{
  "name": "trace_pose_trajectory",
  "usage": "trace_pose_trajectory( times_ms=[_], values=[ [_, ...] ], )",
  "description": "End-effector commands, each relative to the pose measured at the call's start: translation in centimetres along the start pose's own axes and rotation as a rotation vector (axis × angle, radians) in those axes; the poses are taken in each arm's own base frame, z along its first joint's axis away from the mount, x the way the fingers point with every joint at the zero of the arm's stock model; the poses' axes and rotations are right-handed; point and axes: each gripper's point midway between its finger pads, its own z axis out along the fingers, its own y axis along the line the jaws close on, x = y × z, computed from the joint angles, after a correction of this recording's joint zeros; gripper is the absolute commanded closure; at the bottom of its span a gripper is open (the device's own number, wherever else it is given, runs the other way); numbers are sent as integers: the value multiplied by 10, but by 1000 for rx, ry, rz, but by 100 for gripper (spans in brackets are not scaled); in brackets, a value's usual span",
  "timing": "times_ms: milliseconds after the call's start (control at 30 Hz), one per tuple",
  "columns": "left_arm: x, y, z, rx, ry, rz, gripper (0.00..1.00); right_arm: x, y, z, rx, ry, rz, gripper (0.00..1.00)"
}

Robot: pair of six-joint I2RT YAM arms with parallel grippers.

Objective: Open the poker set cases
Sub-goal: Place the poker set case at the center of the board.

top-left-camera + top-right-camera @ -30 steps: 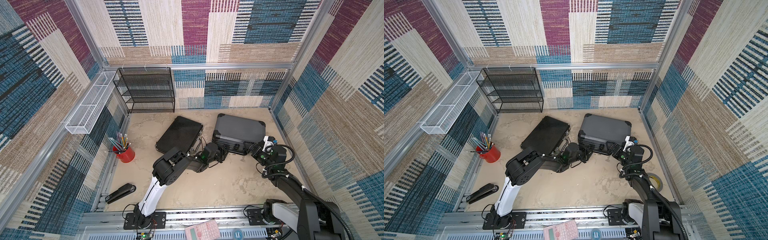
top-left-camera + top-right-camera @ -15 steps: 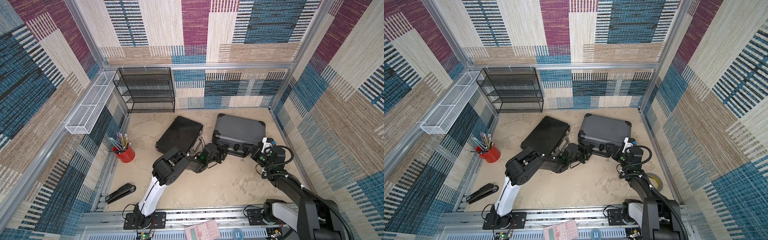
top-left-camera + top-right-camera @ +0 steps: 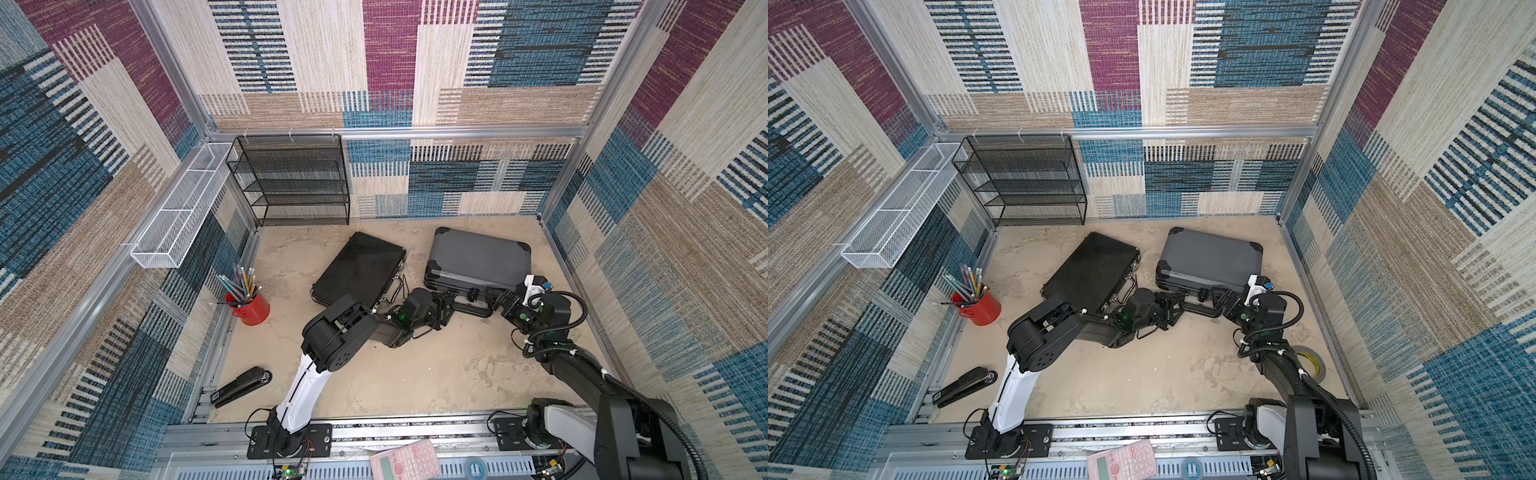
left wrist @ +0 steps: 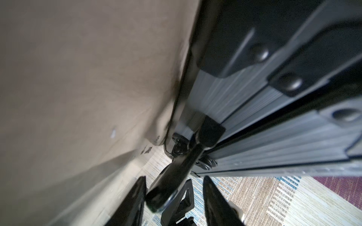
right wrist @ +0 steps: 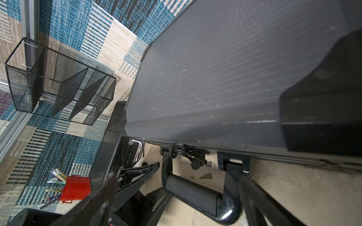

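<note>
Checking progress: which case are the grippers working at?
The thicker grey case with black corners: left gripper and right gripper are at its handle. The slim black ribbed case lies beside it.

We find both top views bright, evenly lit and sharp, with only faint, soft shadows on the floor (image 3: 415, 374). Toward the edges the straight rail (image 3: 415, 133) bows with wide-lens bend. In the left wrist view the grey case (image 4: 254, 121) sits too close and looks soft and smeared, with a dark shadow at its base. In the right wrist view its lid shows pale sheen streaks, the handle (image 5: 192, 191) carries a small glint, and the nearest parts blur.
</note>
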Motion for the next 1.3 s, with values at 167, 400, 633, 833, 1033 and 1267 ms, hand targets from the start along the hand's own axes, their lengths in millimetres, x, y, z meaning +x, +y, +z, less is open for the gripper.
trace_pose_trajectory(
  times_ms=[167,400,633,833,1033,1267],
  values=[
    [9,-3,-5,-33,26,34,47,-1,5,-2,-20,-6,-54,1],
    [15,-10,-13,-61,32,80,43,1,7,-3,-29,1,-73,0],
    [22,-16,-21,-72,49,89,40,0,8,-3,-33,-1,-78,1],
    [19,-21,-30,-93,35,152,40,2,10,-2,-52,5,-75,1],
    [13,-38,-37,-115,20,269,38,5,13,-4,-78,6,-100,1],
    [-1,-63,-51,-134,-36,422,33,6,18,-5,-111,-2,-112,1]
  ],
)
